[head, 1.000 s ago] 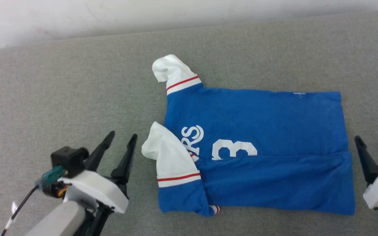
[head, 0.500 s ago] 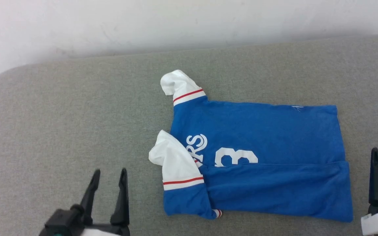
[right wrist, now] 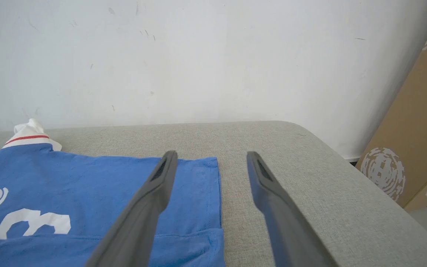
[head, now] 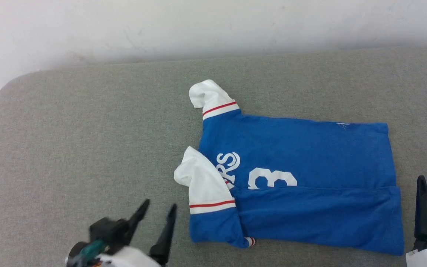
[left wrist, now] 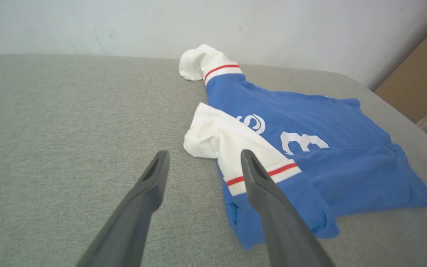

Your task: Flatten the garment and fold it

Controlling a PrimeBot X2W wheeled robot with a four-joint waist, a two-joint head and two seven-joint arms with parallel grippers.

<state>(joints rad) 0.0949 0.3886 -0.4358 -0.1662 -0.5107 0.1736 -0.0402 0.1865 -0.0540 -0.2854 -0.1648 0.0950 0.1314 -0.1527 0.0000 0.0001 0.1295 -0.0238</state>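
Note:
The garment (head: 295, 148) is a royal-blue jersey lying sideways on the grey cushion, with its white sleeves to the left and its hem to the right. Its near long edge is folded up over the front and covers the lower part of the white "3". My left gripper (head: 159, 204) is open, just left of the near sleeve (left wrist: 232, 148) and apart from it, holding nothing. In the left wrist view the right finger (left wrist: 269, 193) overlaps the sleeve's red-striped cuff. My right gripper (right wrist: 211, 154) is open at the hem's near corner (right wrist: 198, 174), holding nothing. One of its fingers (head: 423, 207) stands just right of the hem.
The grey fabric cushion (head: 87, 129) spreads wide to the left of the garment (right wrist: 87, 178) and ends at a white wall (head: 198, 26) behind. Its rounded right edge (right wrist: 347, 178) drops off beside brown cardboard (right wrist: 421, 129) leaning on the wall.
The head camera has shifted, so the whole picture sits lower. My left gripper drew back toward me, then swung right toward the near sleeve. The garment lies unchanged and both grippers stay open.

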